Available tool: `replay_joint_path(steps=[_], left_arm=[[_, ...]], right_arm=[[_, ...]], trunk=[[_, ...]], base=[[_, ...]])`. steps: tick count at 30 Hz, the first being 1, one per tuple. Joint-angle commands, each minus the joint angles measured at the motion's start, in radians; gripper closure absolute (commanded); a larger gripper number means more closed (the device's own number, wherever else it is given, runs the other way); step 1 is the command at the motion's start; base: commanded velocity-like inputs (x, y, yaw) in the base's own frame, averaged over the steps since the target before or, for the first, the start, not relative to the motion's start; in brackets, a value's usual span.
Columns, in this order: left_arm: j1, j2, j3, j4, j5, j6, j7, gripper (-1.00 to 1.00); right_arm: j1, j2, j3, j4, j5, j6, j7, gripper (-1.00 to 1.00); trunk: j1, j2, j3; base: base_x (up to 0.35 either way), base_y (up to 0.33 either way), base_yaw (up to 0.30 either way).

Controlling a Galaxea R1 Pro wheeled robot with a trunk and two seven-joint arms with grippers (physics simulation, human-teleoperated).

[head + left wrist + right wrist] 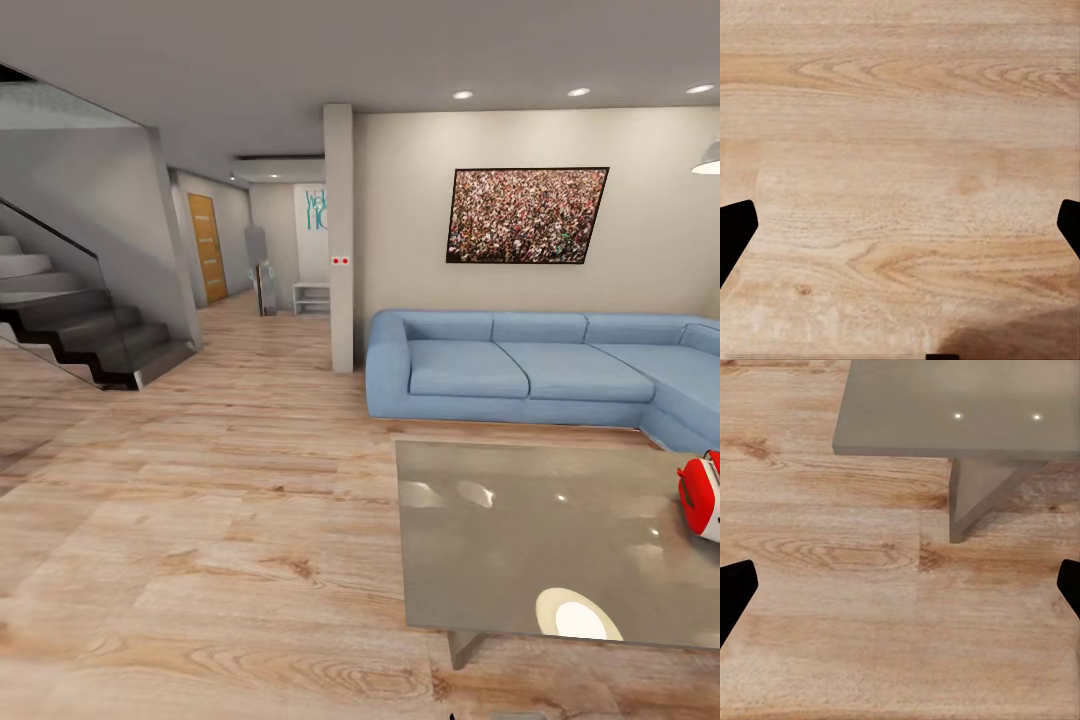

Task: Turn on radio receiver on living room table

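The red radio receiver (701, 494) with white sides is cut off by the head view's right edge, standing on the glossy grey table (520, 540). That table fills the lower right of the living room, in front of the blue sofa (540, 368). My left gripper (900, 232) is open over bare wood floor, its dark fingertips (735, 232) far apart. My right gripper (900, 592) is open too, hanging over the floor near the table's corner (945, 412) and one of its legs (975, 495).
A framed crowd picture (526, 215) hangs above the sofa. A staircase (80, 320) rises at the left, and a hallway with a wooden door (208, 247) runs back past a pillar (340, 240). Wide plank floor (200, 520) lies left of the table.
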Motion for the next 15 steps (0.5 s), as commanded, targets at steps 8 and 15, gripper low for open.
replay_joint_path(steps=[8,15], left_arm=[[0.001,0.0,0.0,0.002,-0.001,0.0,0.0,-1.0],[0.001,0.0,0.0,0.002,0.0,0.0,0.0,-1.0]], right_arm=[[0.0,0.0,0.0,0.0,0.0,0.0,0.0,-1.0],[0.0,0.0,0.0,0.0,0.0,0.0,0.0,-1.0]], trunk=[[0.0,0.0,0.0],[0.0,0.0,0.0]], base=[[0.0,0.0,0.0],[0.0,0.0,0.0]])
